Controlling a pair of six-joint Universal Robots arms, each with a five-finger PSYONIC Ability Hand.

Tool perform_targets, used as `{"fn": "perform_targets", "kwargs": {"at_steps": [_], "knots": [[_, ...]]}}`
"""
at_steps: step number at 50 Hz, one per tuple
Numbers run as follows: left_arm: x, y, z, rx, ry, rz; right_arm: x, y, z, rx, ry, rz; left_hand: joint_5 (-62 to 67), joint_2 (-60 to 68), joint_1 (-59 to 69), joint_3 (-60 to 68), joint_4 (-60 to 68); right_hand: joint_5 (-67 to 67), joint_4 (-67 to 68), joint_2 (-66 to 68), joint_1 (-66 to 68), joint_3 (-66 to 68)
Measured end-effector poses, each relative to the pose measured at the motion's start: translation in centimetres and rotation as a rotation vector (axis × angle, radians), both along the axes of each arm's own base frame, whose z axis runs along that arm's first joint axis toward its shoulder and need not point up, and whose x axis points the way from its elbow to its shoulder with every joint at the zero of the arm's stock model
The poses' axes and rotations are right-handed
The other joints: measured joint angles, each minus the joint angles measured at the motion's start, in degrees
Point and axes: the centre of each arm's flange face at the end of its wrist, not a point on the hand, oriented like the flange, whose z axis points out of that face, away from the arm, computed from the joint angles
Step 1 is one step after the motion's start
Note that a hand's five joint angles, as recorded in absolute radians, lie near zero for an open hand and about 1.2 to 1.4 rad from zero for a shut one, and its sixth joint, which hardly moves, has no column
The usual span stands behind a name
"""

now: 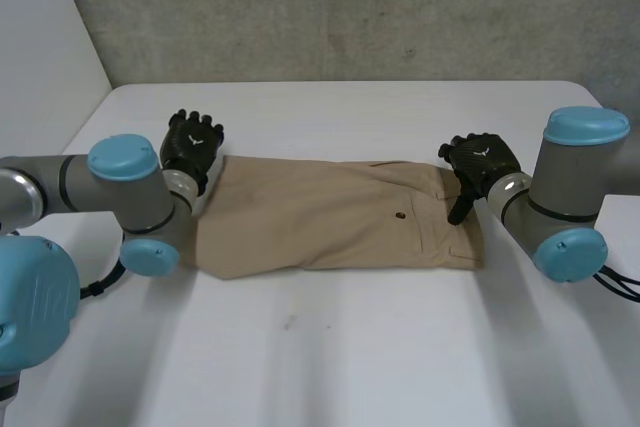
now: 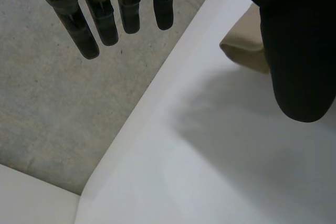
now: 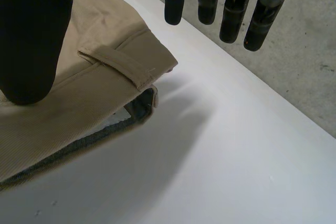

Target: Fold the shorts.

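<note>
— Left arm looms lower left. What's its left hand doing?
— Fingers straight, empty, beside the hem of the shorts. My right hand, equally slack, hovers over the waistband. They lie flat mid-frame; I reckon I'm staged for an end-to-end fold.

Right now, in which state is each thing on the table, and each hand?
shorts: lying flat along the table, apparently one leg over the other, not yet folded across.
left hand: open, fingers straight, at the leg end, holding nothing.
right hand: open, fingers straight, at the waistband end, holding nothing.
table: white, bearing the shorts.
</note>
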Motion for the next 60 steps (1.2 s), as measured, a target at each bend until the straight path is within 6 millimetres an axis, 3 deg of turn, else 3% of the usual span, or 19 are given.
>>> {"fn": "perform_targets", "kwargs": {"at_steps": [4,9,14,20,23,25,30,35,45,60], "knots": [[-0.6,0.5,0.6,-0.004,0.009,-0.012,0.0,0.1,0.6,-0.011,-0.001,0.004,0.0,0.0,0.0,0.0,0.0,-0.2,-0.1,-0.1,-0.1,-0.1],[-1.5,2.4,3.9,-0.015,0.078,-0.034,0.0,1.0,3.6,-0.055,-0.024,0.011,0.0,0.0,0.0,0.0,0.0,-0.2,-0.1,-0.1,-0.2,-0.1],[-1.2,4.4,6.6,0.021,0.185,-0.04,-0.3,2.5,5.9,-0.08,-0.036,0.015,0.0,0.0,0.0,0.0,0.0,-0.2,-0.1,-0.1,-0.2,-0.2],[-0.3,6.9,7.6,0.13,0.279,-0.031,-1.1,4.5,7.1,-0.066,-0.043,0.008,0.0,0.0,0.0,0.0,0.0,-0.2,-0.1,-0.1,-0.2,-0.2],[0.4,8.6,6.7,0.237,0.304,-0.012,-1.5,5.5,6.8,-0.036,-0.047,0.003,0.0,0.0,0.0,0.0,0.0,-0.2,-0.1,-0.1,-0.2,-0.2],[0.8,9.4,5.9,0.297,0.3,0.002,-2.1,6.9,5.5,0.028,-0.047,-0.004,0.0,0.0,0.0,0.0,0.0,-0.2,-0.1,-0.1,-0.2,-0.2],[1.5,10.0,4.5,0.356,0.285,0.028,-2.9,8.3,3.5,0.11,-0.042,-0.009,0.0,0.0,0.0,0.0,0.0,0.0,0.0,0.1,0.0,0.1],[2.2,9.1,3.3,0.351,0.278,0.056,-3.7,9.0,1.8,0.168,-0.043,-0.007,0.2,0.1,0.0,0.0,0.1,3.9,4.6,4.9,3.3,4.7],[4.5,6.1,1.1,0.31,0.237,0.154,-3.9,8.8,0.4,0.14,-0.057,-0.002,0.8,0.1,0.2,0.2,0.1,14.2,16.3,16.2,13.6,16.3],[4.4,6.6,2.0,0.288,0.23,0.169,-3.4,8.3,-1.3,0.117,-0.06,0.01,0.8,0.1,0.2,0.2,0.1,18.8,20.8,21.0,17.4,20.8]]}}
